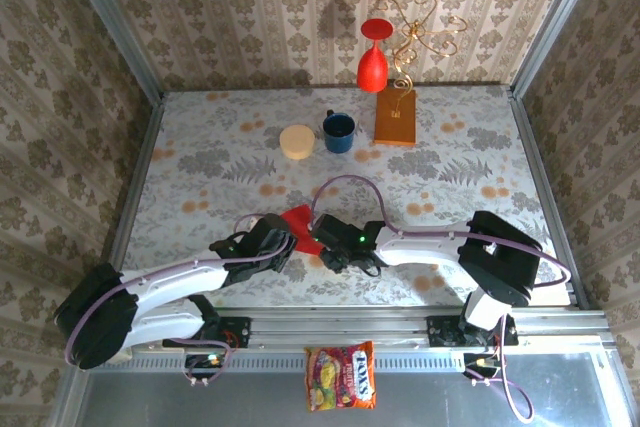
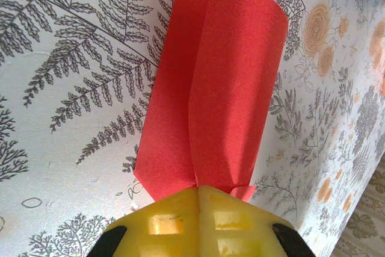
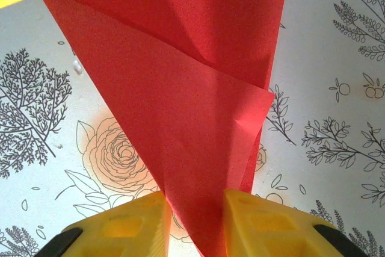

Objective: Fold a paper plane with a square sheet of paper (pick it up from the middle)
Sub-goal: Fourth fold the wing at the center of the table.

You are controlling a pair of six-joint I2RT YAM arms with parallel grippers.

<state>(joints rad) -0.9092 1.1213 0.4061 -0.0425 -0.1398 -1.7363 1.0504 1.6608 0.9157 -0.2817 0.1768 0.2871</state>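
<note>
Clamped at 1 end by the left gripper (image 2: pixel 198 191), with the right gripper (image 3: pixel 195 201) still open around the other, the creased red paper (image 2: pixel 231 82) could be torn if pulled apart unevenly.

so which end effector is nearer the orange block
Right. Right end effector is near-side and left of the orange block; left end effector is farther left, past the paper.

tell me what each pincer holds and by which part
The folded paper, by the left only: left pincer shut on one end at the crease, right pincer still open around its narrow tapering end.
</note>
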